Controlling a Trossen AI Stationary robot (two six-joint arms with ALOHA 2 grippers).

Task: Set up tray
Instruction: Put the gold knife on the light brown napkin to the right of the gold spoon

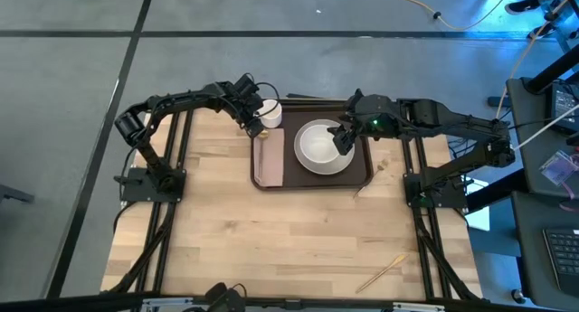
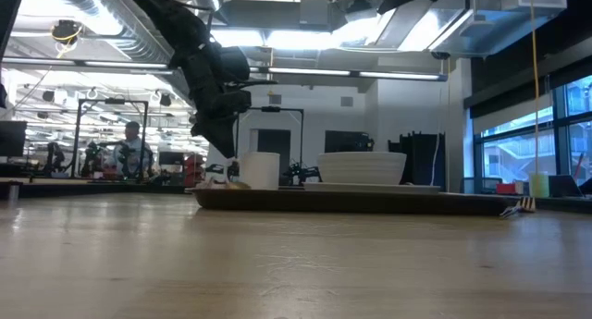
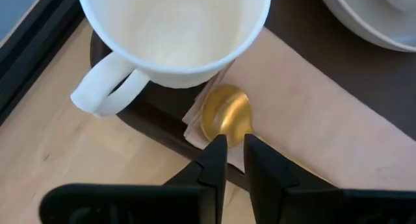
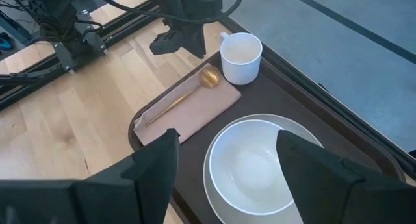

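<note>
The dark brown tray (image 1: 362, 167) lies at the table's far middle. It carries a white bowl (image 1: 321, 145) on a plate (image 4: 296, 130), a tan-pink napkin (image 1: 269, 160) and a white mug (image 1: 270, 115). A gold spoon (image 4: 195, 87) rests on the napkin, its bowl (image 3: 225, 117) beside the mug (image 3: 175, 29). My left gripper (image 3: 235, 149) hovers just over the spoon's bowl end, fingers a narrow gap apart and clear of it. My right gripper (image 4: 240, 185) hangs wide open above the white bowl (image 4: 250, 169).
Two thin pale utensils lie on the bare wood: one just off the tray's near right corner (image 1: 360, 189), one near the table's near right corner (image 1: 384, 269). The mug's handle (image 3: 104, 91) sticks out over the tray's rim (image 3: 156, 117). A person is far behind the table (image 2: 132, 148).
</note>
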